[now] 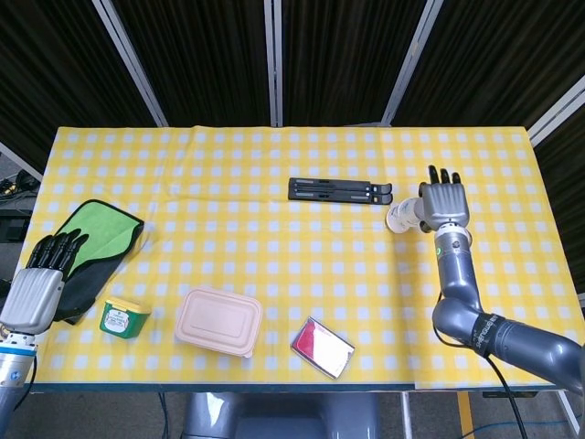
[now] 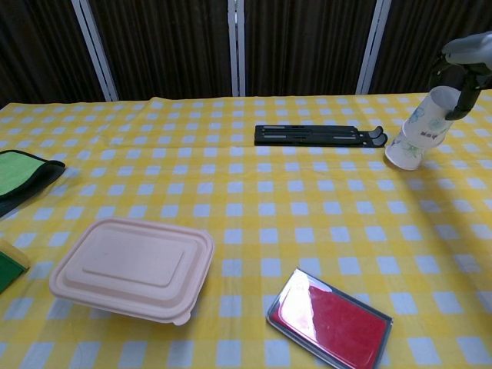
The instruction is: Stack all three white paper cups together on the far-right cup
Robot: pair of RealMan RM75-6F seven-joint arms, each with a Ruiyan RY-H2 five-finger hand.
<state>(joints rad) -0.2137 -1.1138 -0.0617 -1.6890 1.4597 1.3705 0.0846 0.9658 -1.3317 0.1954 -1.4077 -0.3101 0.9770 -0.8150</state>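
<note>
The right robot hand (image 1: 444, 203) grips a stack of white paper cups (image 2: 421, 131), tilted and with its lower end on the yellow-checked bench (image 1: 274, 183), near its right side, just right of a black stand (image 1: 340, 191). The left robot hand (image 1: 38, 279) hangs free at the bench's left edge, fingers apart, holding nothing, beside a green cloth (image 1: 96, 240).

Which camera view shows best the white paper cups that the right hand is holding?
The chest view. There the paper cups show from the side, tilted, with their printed pattern and the right hand's fingers on them. In the head view the paper cups are small and partly hidden behind the right hand.
</note>
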